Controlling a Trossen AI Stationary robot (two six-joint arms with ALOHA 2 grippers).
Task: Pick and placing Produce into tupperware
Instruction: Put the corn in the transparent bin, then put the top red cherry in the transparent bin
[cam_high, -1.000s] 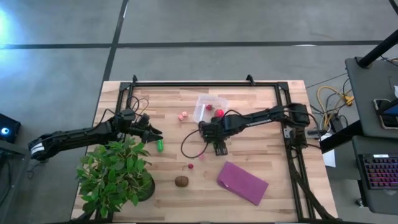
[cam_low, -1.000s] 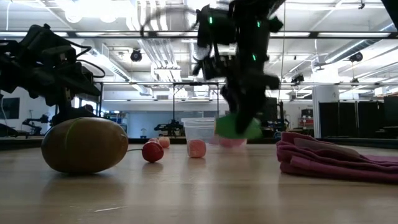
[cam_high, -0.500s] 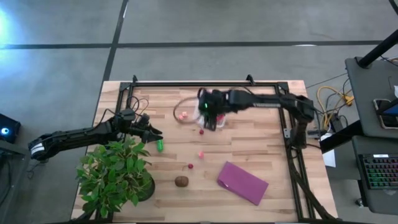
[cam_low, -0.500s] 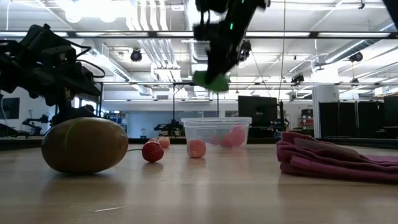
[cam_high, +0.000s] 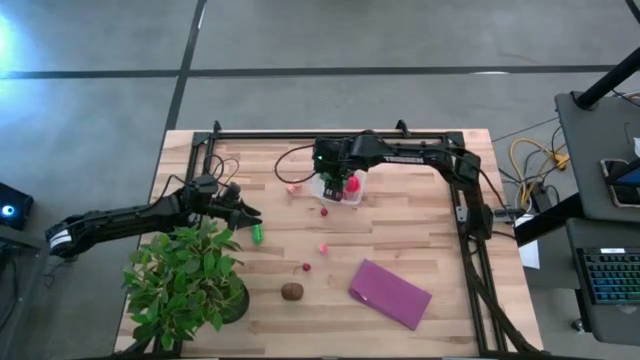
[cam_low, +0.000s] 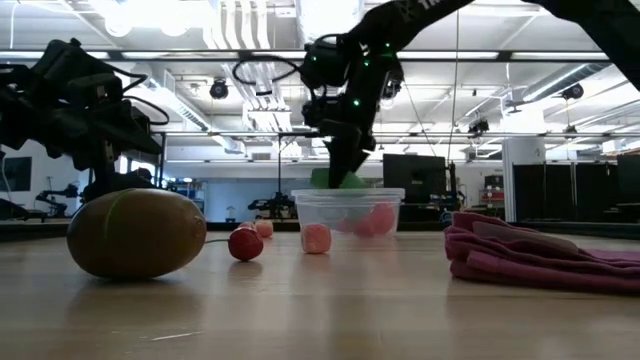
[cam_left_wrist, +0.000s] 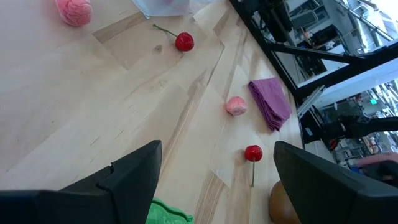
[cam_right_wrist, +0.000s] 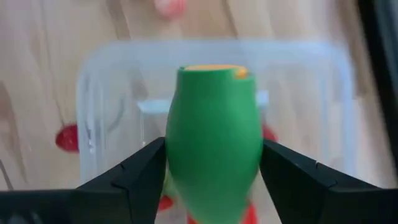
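The clear tub stands near the table's far edge with red and pink pieces inside. My right gripper hangs over it, opening around a green piece, which the low view shows at the tub's rim. My left gripper waits open at the table's left, just above a second green piece lying on the wood. Loose on the table lie two pink pieces, two red cherries and a brown piece. My right gripper has the green piece between its two fingers, one on each of its long sides. The fingers come from above, pointing down. The piece is at the rim of the tub's opening, its flat orange-marked end facing up.
A leafy potted plant fills the near left corner beside my left arm. A purple cloth lies toward the near right. A black frame runs along the table's far and right edges. Bare wood lies between the tub and the cloth.
My right gripper has carried the green piece from the table's middle up and toward the far edge, over the tub, then lowered it to the rim. It is now opening around the piece.
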